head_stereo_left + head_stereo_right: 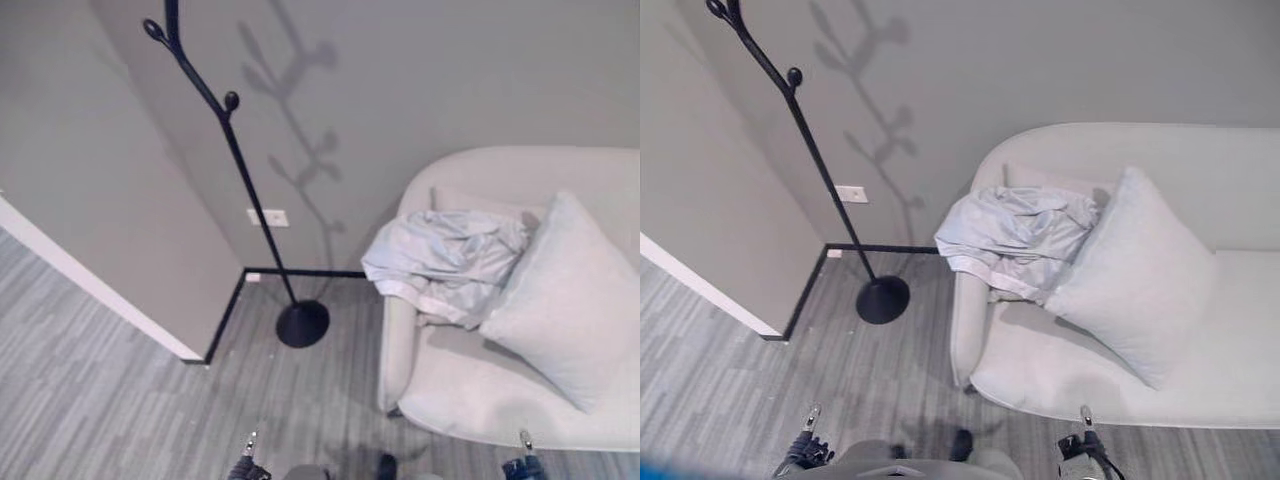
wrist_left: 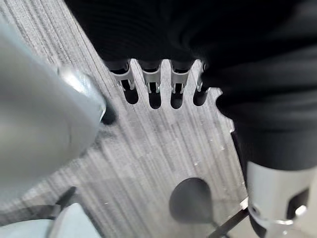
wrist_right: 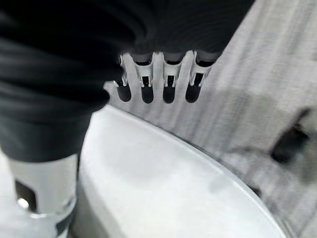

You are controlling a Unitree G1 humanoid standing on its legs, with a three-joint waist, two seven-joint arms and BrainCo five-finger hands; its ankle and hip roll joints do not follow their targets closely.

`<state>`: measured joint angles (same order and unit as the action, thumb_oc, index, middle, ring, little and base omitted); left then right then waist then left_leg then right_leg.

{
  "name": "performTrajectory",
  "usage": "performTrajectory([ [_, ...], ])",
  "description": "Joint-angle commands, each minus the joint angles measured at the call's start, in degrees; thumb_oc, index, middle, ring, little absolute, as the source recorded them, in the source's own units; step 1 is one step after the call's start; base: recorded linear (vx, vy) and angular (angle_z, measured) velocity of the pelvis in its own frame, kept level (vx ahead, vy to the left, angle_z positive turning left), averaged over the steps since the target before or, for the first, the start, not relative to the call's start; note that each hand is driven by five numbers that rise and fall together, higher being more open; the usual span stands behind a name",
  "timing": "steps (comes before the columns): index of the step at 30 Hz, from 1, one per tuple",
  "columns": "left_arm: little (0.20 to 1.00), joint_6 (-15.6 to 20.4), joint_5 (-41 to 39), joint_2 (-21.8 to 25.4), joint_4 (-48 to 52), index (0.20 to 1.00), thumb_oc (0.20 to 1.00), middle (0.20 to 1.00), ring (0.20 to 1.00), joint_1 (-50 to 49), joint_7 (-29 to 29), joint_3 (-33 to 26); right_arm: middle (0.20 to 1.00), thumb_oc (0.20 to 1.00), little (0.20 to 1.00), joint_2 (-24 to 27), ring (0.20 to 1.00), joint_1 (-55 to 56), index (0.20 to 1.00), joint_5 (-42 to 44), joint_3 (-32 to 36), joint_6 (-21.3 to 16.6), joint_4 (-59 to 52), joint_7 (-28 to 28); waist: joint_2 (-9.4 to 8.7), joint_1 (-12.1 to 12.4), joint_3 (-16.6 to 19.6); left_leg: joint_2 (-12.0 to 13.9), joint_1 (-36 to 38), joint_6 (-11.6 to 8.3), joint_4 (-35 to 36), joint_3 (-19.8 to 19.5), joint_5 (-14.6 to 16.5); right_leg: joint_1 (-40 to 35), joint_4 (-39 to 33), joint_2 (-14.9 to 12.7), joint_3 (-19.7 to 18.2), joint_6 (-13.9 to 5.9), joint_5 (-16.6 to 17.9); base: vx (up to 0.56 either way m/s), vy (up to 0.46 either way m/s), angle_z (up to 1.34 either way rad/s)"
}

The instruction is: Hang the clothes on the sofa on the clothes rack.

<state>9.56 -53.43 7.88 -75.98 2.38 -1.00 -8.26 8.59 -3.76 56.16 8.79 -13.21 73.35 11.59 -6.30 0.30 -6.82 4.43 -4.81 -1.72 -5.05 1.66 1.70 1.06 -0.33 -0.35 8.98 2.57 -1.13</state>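
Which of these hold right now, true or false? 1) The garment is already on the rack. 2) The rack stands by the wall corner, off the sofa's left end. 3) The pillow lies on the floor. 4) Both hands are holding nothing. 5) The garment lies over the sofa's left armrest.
1) False. The light grey garment lies crumpled on the sofa; the clothes rack carries nothing.
2) True. Its round base sits on the floor near the wall corner, apart from the sofa.
3) False. The pillow leans on the sofa seat, beside the garment.
4) True. The left hand and right hand are low, with straight fingers and nothing in them.
5) True. It drapes over that armrest, against the pillow.
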Motion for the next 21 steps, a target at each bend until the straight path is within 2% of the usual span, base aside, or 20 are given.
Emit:
performTrajectory([
  [1, 1.0, 1.9, 0.8, -3.3, 0.1, 1.0, 1.0, 1.0, 1.0, 0.7, -1.3, 1.1, 1.0, 1.0, 1.0, 1.0, 1.0, -0.4, 1.0, -2.3, 0.3, -1.2, -2.6, -1.7, 1.62, 0.9, -0.6, 4.5, 0.2, -1.26, 7.0, -2.1, -8.3, -4.0, -0.4, -4.1, -4.7, -3.69, -0.2, 0.19, 0.153, -0.07],
  [3, 1.0, 2.3, 1.1, -3.6, -0.1, 1.0, 1.0, 1.0, 1.0, 1.2, -1.3, 2.0, 1.0, 1.0, 1.0, 1.4, 1.0, -0.7, 1.0, -4.6, -0.3, -1.6, -1.7, -0.8, 2.56, 1.1, -0.6, 8.7, -1.3, -3.0, 10.1, -3.6, -11.5, -4.9, 0.7, -4.9, -6.5, -4.3, -2.0, 0.2, 0.209, -0.19],
  [4, 1.0, 2.3, 1.1, -3.6, -0.1, 1.0, 1.0, 1.0, 1.0, 1.2, -1.3, 2.0, 1.0, 1.0, 1.0, 1.4, 1.0, -0.7, 1.0, -4.6, -0.3, -1.6, -1.8, -0.8, 2.6, 1.2, -0.6, 8.8, -1.2, -3.04, 10.1, -3.5, -11.5, -4.9, 0.7, -4.8, -6.6, -4.27, -2.0, 0.25, 0.312, -0.43],
  [5, 1.0, 2.5, 1.3, -4.1, -0.3, 1.0, 1.0, 1.0, 1.0, 1.4, -1.3, 2.3, 1.0, 1.0, 1.0, 1.4, 1.0, -0.3, 1.0, -7.9, -1.3, -1.1, -1.6, -0.4, 3.34, 1.2, -0.2, 10.8, -2.2, -4.09, 10.1, -4.1, -12.6, -6.0, 0.7, -5.9, -7.8, -5.01, -2.7, 0.23, 0.286, -0.48],
  [7, 1.0, 2.6, 1.6, -4.2, -0.5, 1.0, 1.0, 1.0, 1.0, 1.4, -1.2, 2.3, 1.0, 1.0, 1.0, 1.5, 1.0, 0.0, 1.0, -9.4, -1.7, -0.9, -1.8, 0.1, 3.79, 1.3, 0.1, 11.6, -2.1, -4.6, 10.1, -4.3, -13.2, -6.7, 0.6, -6.4, -8.4, -5.32, -3.0, 0.26, 0.316, -0.36],
  [8, 1.0, 2.5, 2.5, -4.2, -0.5, 1.0, 1.0, 1.0, 1.0, 1.3, -1.3, 2.7, 1.0, 1.0, 1.0, 1.9, 1.0, 0.5, 1.0, -12.4, -2.6, -0.5, -2.7, 0.2, 4.74, 1.4, 0.7, 12.1, -2.2, -5.25, 10.1, -4.3, -14.5, -8.6, -0.2, -7.7, -8.9, -6.33, -3.4, 0.21, 0.251, -0.36],
  [9, 1.0, 2.5, 2.5, -4.2, -0.5, 1.0, 1.0, 1.0, 1.0, 1.3, -1.3, 2.7, 1.0, 1.0, 1.0, 1.8, 1.0, 0.6, 1.0, -12.5, -2.6, -0.5, -2.7, 0.2, 4.69, 1.4, 0.6, 12.0, -2.0, -5.23, 10.1, -4.3, -14.5, -8.8, -0.3, -7.8, -8.9, -6.36, -3.4, 0.29, 0.364, -0.37],
  [10, 1.0, 2.2, 3.4, -4.2, -0.8, 1.0, 1.0, 1.0, 1.0, 1.1, -1.7, 2.6, 1.0, 1.0, 1.0, 1.9, 1.0, 0.7, 1.0, -14.1, -3.2, 0.1, -3.6, -0.1, 5.44, 1.4, 1.2, 12.3, -1.1, -5.57, 10.1, -3.4, -13.1, -9.3, -0.5, -8.4, -9.2, -6.68, -3.6, 0.27, 0.413, -0.33],
  [11, 1.0, 1.8, 6.0, -4.0, -1.6, 1.0, 1.0, 1.0, 1.0, 1.3, -1.6, 3.4, 1.0, 1.0, 1.0, 2.2, 1.0, 1.5, 1.0, -16.7, -3.3, 0.2, -5.6, 0.0, 6.03, 0.7, 1.6, 11.1, -0.7, -5.86, 10.1, -1.7, -12.6, -9.9, -0.4, -10.8, -8.7, -7.78, -3.3, 0.27, 0.415, -0.28],
  [12, 1.0, 1.8, 6.0, -4.0, -1.6, 1.0, 1.0, 1.0, 1.0, 1.3, -1.6, 3.4, 1.0, 1.0, 1.0, 2.2, 1.0, 1.5, 1.0, -16.7, -3.3, 0.2, -5.6, 0.0, 5.92, 0.8, 1.6, 10.9, -0.6, -5.8, 10.1, -1.6, -12.6, -9.9, -0.4, -11.0, -8.8, -7.85, -3.3, 0.25, 0.459, -0.14],
  [16, 1.0, 2.0, 7.7, -1.8, -1.6, 1.0, 1.0, 1.0, 1.0, 1.6, -1.5, 2.6, 1.0, 1.0, 1.0, 1.5, 1.0, 1.1, 1.0, -16.9, -3.3, -0.1, -10.3, -0.4, 5.18, 0.7, 1.3, 5.9, -1.0, -4.19, 6.8, 1.2, -8.8, -7.2, 0.9, -16.2, -9.0, -9.96, 0.5, 0.08, 0.297, -0.04],
  [20, 1.0, 3.6, 4.5, 0.7, 0.1, 1.0, 1.0, 1.0, 1.0, 2.5, 0.5, -1.1, 1.0, 1.0, 1.0, 1.2, 1.0, -2.6, 1.0, -18.7, -6.1, -1.8, -20.7, 1.6, 4.27, 2.0, -0.4, 3.6, -4.4, -2.32, 4.7, 2.8, -7.1, -2.3, 1.0, -18.7, -8.5, -11.0, 5.0, -0.07, 0.173, -0.6],
  [21, 1.0, 4.1, 3.2, 1.4, -0.4, 1.0, 1.0, 1.0, 1.0, 2.8, 1.7, -3.5, 1.0, 1.0, 1.0, 2.4, 1.0, -3.7, 1.0, -23.7, -8.0, -1.9, -26.6, 3.6, 3.64, 2.3, -1.0, 3.0, -7.1, -1.96, 2.8, 2.7, -6.5, -1.0, 0.1, -19.3, -7.7, -11.46, 6.5, -0.08, 0.088, -0.18],
])
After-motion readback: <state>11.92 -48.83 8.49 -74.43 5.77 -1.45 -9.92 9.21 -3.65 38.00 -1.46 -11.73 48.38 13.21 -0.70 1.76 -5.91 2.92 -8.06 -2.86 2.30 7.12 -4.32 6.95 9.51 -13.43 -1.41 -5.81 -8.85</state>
